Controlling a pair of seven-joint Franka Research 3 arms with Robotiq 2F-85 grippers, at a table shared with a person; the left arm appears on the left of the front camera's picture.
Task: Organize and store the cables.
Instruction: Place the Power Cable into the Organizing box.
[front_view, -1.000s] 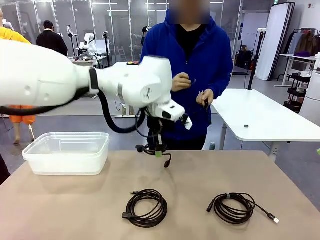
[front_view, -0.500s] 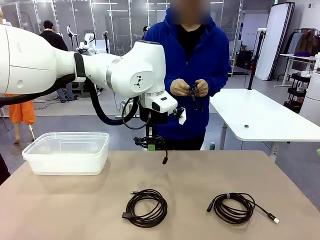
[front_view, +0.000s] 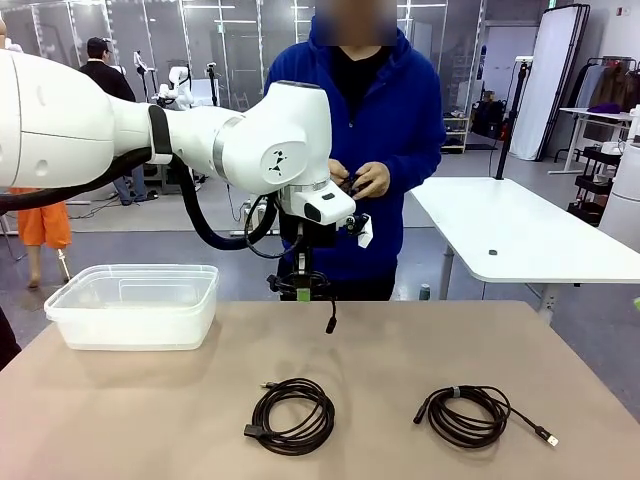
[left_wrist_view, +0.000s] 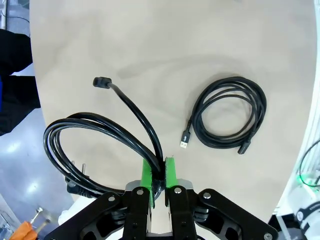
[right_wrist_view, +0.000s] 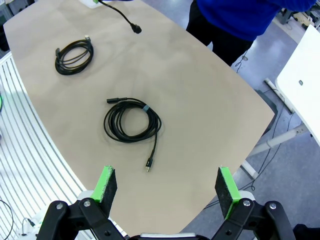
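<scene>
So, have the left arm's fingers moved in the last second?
Yes: the left fingers, shut on a cable, rose a little, drifting slightly left toward the plastic bin.

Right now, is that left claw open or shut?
Shut: the left gripper pinches a coiled cable between its green pads.

The bench (front_view: 400, 340) is viewed across from the robot's side, closely from above behind the left hand (left_wrist_view: 160, 162), and from higher behind the right hand (right_wrist_view: 166, 175); its top is shared.
</scene>
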